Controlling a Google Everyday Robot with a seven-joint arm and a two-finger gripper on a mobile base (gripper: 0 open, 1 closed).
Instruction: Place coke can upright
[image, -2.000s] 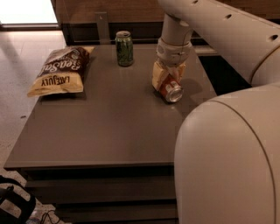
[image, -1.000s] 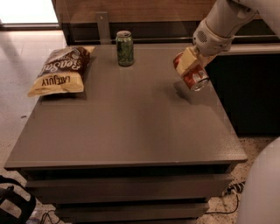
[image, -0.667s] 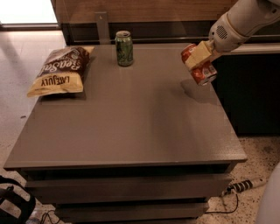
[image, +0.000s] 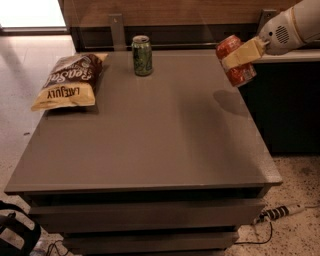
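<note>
The red coke can (image: 235, 61) with white markings hangs in the air above the right edge of the grey table (image: 150, 135), near its far right corner. It is tilted about halfway between lying and upright. My gripper (image: 239, 56) comes in from the upper right and is shut on the can; its tan fingers (image: 246, 52) cross the can's middle. The can's shadow lies on the tabletop just below it.
A green can (image: 142, 55) stands upright at the table's back middle. A brown and yellow chip bag (image: 70, 81) lies at the back left. A dark cabinet (image: 290, 105) stands right of the table. A power strip (image: 280, 212) lies on the floor.
The arm has lifted the coke can off the tabletop, carried it up and to the right, and turned it from lying to about halfway upright. The arm has swung out of the foreground.
</note>
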